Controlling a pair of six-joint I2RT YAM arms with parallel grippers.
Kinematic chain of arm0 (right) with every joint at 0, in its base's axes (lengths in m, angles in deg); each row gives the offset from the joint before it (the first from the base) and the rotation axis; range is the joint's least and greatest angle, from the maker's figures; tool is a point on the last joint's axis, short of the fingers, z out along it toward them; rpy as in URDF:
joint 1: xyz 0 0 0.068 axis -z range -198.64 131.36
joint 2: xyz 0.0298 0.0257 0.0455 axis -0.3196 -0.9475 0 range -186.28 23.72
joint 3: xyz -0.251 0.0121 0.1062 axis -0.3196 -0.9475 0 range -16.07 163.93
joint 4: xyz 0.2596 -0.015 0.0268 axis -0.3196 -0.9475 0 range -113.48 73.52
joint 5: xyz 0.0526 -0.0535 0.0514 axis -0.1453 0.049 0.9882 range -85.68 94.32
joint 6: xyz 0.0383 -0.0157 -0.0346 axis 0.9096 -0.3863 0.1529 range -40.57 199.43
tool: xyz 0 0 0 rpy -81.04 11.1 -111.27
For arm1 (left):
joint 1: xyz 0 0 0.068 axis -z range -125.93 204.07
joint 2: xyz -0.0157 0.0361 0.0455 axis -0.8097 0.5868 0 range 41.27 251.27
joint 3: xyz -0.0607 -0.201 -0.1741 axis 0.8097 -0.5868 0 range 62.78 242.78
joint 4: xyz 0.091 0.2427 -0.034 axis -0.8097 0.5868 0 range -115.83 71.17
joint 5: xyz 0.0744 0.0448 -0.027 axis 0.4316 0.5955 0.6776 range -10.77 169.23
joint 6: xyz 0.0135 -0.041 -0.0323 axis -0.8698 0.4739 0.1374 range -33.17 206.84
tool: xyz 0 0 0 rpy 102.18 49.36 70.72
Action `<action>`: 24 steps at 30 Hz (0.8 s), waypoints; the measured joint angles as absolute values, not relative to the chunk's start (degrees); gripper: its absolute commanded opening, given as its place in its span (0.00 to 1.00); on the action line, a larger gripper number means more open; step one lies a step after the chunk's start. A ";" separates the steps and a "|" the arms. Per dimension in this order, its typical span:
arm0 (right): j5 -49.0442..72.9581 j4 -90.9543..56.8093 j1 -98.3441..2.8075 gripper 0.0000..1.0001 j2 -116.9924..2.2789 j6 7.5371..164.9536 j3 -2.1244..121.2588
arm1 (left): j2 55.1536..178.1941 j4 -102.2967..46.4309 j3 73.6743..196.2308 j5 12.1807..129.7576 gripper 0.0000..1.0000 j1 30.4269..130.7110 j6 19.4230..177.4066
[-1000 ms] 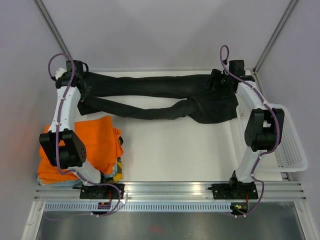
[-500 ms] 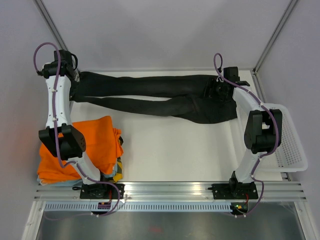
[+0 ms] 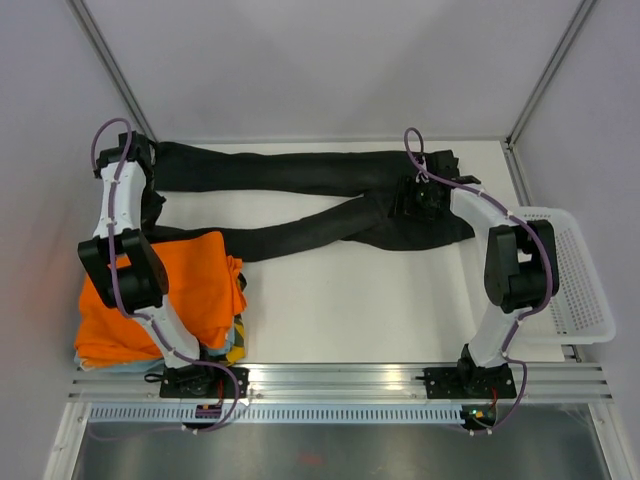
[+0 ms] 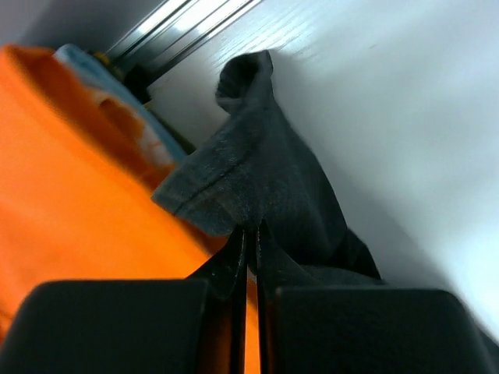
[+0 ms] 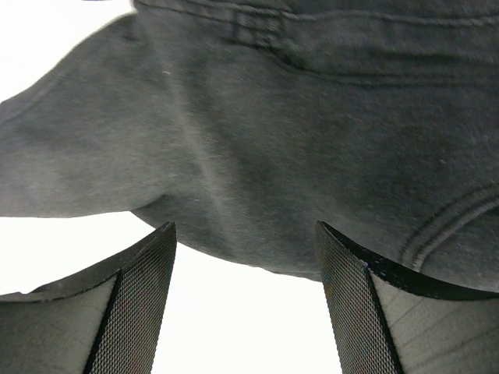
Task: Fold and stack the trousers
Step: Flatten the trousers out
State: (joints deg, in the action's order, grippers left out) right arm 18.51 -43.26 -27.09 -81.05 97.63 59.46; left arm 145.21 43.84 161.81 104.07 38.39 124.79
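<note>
The black trousers [image 3: 300, 175] lie across the far part of the table, waist at the right, with the two legs spread apart in a V. My left gripper [image 3: 153, 218] is at the far left, shut on the cuff end of one leg [image 4: 257, 171], and holds it at the edge of the orange garment. Its fingers [image 4: 234, 257] are pressed together on the cloth. My right gripper [image 3: 415, 195] is open over the seat area near the waist. In the right wrist view the dark cloth [image 5: 296, 117] lies just ahead of the spread fingertips [image 5: 152, 265], with nothing between them.
A bright orange garment [image 3: 195, 285] tops a stack of folded clothes at the near left; it also fills the left of the left wrist view [image 4: 70, 195]. A white basket [image 3: 580, 280] stands at the right edge. A metal rail [image 3: 340, 378] runs along the front.
My left gripper has moved from the far-left corner towards the near side, dragging one leg end to the orange garment, so the legs now lie apart. My right gripper has moved left and nearer over the waist.
</note>
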 measured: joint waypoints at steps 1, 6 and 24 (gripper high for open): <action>18.05 -43.26 -27.13 0.77 -81.05 97.65 59.15 | 146.72 42.97 161.83 103.92 0.02 38.32 124.35; 14.53 -43.13 -27.13 0.77 -81.00 97.82 57.80 | 154.67 41.06 167.90 102.39 0.02 37.75 123.39; 8.74 -40.51 -27.11 0.77 -80.13 101.32 56.38 | 161.89 30.86 179.34 91.66 0.02 31.76 131.46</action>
State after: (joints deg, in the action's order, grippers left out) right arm 8.74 -40.51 -27.11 -80.13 101.32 56.38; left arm 161.89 30.86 179.34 91.66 31.76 131.46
